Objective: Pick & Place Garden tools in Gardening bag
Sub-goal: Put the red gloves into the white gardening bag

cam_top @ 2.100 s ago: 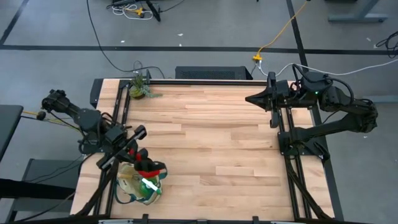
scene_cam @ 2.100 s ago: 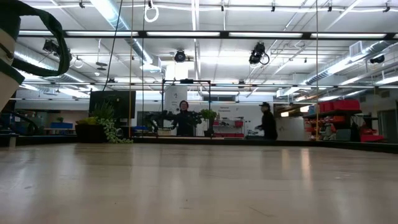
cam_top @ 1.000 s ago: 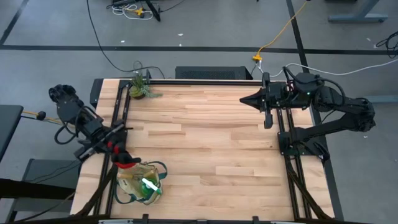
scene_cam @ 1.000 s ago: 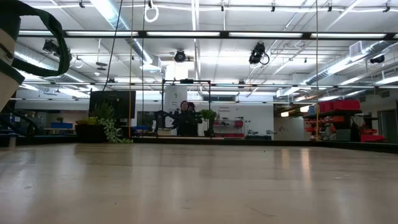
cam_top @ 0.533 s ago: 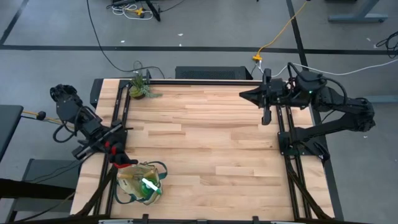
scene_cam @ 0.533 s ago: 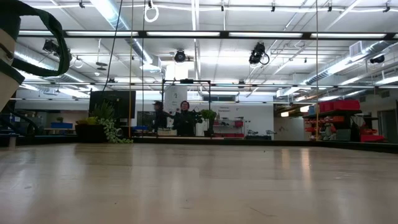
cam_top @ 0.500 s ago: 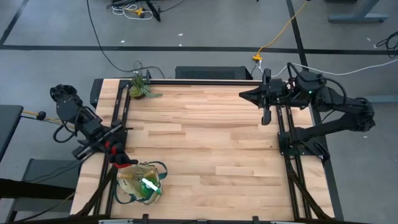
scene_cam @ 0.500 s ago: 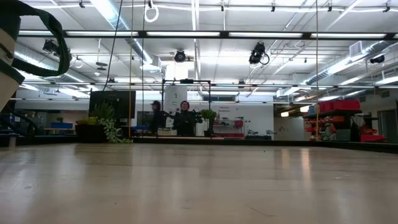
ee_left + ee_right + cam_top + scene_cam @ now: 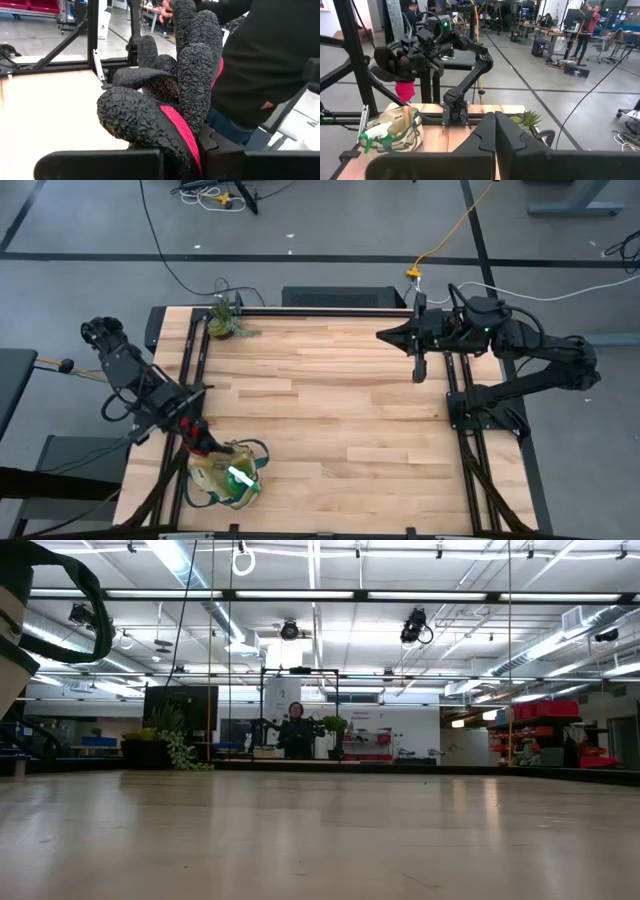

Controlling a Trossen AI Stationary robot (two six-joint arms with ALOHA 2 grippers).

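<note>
The left arm reaches along the table's left edge, the left gripper [image 9: 188, 426] held nearly level, pointing toward the bag [image 9: 226, 477] at the near-left corner. Its jaws are clamped on the gloves [image 9: 170, 95] (black, knobbly, with red mesh), which hang just above the bag's rim. Inside the bag lies the green sprayer [image 9: 376, 132] with its white part. The right arm is stretched out level over the table's far right side, well apart from the bag; the right gripper [image 9: 494, 131] has its fingers pressed together, holding nothing.
</note>
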